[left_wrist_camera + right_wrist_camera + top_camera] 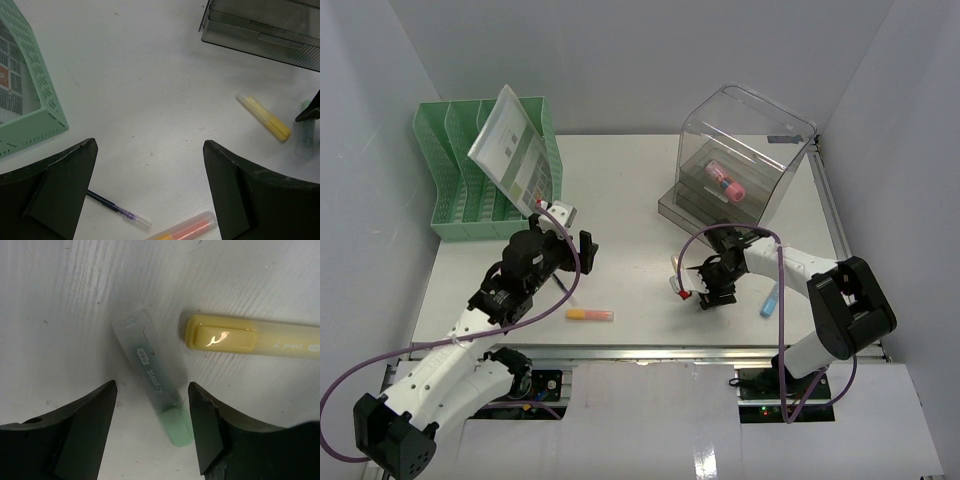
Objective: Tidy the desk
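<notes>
The white desk (630, 200) carries loose pens and highlighters. My right gripper (152, 400) is open and low over the desk, its jaws either side of a green highlighter (155, 390) without touching it. A yellow highlighter (250, 337) lies just beyond. In the top view this gripper (698, 285) hides the green one and part of the yellow one. My left gripper (578, 240) is open and empty above the desk. Under it (150, 145) lie a blue pen (117, 210) and an orange highlighter (185, 230), which also shows in the top view (590, 314).
A green slotted file rack (485, 170) with a printed booklet (515, 150) stands back left. A clear drawer box (740, 160) at the back right holds a pink highlighter (725, 180). A blue highlighter (769, 300) lies front right. The aluminium rail (650, 352) runs along the front edge.
</notes>
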Available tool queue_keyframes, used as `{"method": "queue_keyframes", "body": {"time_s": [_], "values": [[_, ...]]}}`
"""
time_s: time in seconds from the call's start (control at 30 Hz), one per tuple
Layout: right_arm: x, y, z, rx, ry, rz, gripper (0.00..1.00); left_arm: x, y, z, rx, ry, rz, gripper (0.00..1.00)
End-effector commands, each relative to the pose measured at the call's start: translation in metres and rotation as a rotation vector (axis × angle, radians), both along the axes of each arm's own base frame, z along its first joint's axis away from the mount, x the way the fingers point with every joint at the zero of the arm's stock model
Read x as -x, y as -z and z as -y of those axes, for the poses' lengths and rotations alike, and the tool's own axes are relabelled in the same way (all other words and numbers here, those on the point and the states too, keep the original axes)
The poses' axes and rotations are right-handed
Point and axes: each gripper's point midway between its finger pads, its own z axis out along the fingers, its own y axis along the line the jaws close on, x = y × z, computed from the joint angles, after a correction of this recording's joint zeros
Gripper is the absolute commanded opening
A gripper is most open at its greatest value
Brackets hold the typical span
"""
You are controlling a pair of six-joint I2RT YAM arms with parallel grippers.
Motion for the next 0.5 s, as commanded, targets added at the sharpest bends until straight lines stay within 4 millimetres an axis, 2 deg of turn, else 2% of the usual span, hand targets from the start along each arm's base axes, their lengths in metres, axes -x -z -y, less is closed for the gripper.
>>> {"method": "queue_keyframes", "body": {"time_s": [0.0,0.33,0.47], "values": [[0.003,0.006,0.001,0.008,-0.009,0.008,0.61,-0.002,-0.009,-0.009,0.003,-0.043,0.043,0.98],[0.015,0.013,0.005,0.024,-0.021,-0.030,0.40,-0.003,-0.005,-0.012,-0.001,-0.062,0.037,0.98],[0.019,0.004,0.005,0.007,-0.023,-0.022,0.32,-0.005,-0.005,-0.016,0.004,-0.092,0.038,0.98]]}}
